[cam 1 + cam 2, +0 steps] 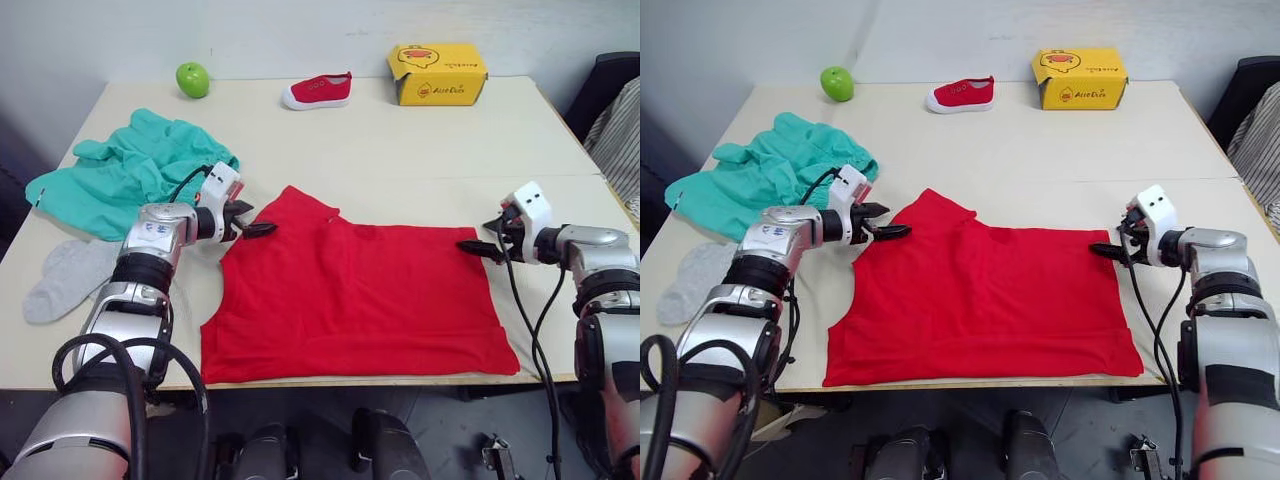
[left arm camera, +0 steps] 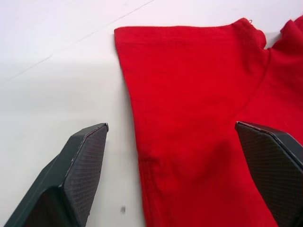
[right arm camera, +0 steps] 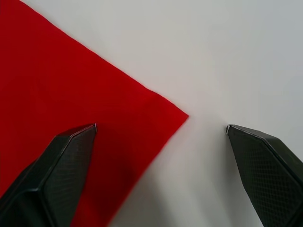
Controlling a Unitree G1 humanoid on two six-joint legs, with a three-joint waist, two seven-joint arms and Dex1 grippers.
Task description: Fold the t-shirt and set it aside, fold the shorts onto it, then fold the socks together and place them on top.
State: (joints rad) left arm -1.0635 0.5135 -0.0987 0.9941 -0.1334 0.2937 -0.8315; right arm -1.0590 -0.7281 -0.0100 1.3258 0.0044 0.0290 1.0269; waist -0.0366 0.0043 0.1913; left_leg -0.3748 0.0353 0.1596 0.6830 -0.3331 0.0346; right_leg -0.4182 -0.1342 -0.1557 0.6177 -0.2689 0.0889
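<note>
T-shirt (image 1: pixel 350 300) corners lie between both grippers' spread fingers.

Apple (image 1: pixel 192 79), red shoe (image 1: pixel 318 91), yellow box (image 1: pixel 437 73)

Pale cream bench (image 1: pixel 420 150) set against a plain white wall (image 1: pixel 300 30); a dark chair (image 1: pixel 605 90) stands at the far right corner, with striped fabric (image 1: pixel 620 130) just beside it.

Head cameras look forward and down over the table (image 1: pixel 400 150), both sharing the whole t-shirt (image 1: pixel 350 300). Each wrist camera sits close above cloth: left at a sleeve, right at a corner.
</note>
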